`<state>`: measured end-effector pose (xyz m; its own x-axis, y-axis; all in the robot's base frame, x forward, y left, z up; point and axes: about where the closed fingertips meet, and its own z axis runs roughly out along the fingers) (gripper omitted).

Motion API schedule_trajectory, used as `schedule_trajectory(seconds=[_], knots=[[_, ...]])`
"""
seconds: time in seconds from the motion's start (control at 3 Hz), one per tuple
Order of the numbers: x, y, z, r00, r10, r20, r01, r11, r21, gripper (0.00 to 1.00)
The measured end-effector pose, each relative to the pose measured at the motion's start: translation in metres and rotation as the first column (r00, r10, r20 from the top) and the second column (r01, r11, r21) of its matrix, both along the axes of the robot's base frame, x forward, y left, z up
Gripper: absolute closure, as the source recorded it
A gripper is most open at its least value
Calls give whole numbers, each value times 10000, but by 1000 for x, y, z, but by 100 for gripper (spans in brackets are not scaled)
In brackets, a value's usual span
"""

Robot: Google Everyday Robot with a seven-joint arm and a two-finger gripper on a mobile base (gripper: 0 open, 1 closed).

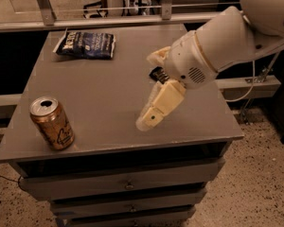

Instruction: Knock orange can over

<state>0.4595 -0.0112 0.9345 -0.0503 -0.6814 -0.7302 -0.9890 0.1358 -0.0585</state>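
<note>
One orange can [52,125] stands well apart from tool [147,92] above table [97,86].

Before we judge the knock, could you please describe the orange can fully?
The orange can is a small orange-gold metal drink can with silver top and dark scribbles on its side. It stands upright on the drawer cabinet, near its front-left corner, touching nothing else. The claw hangs to its right, apart.

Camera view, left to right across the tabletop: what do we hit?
orange can, upright near the front-left corner → dark blue snack bag, at the back → gripper, over the front middle of the table, apart from the can → white arm, coming in from the right.
</note>
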Motion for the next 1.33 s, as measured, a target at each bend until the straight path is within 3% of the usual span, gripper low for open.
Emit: schedule_trajectory(seconds=[0.67,1.33], knots=[[9,86,-12,9911,1182,613,-1257,9822,1395,0],[3,149,-29,9735,2069,977,-2233,9523,2082,0]])
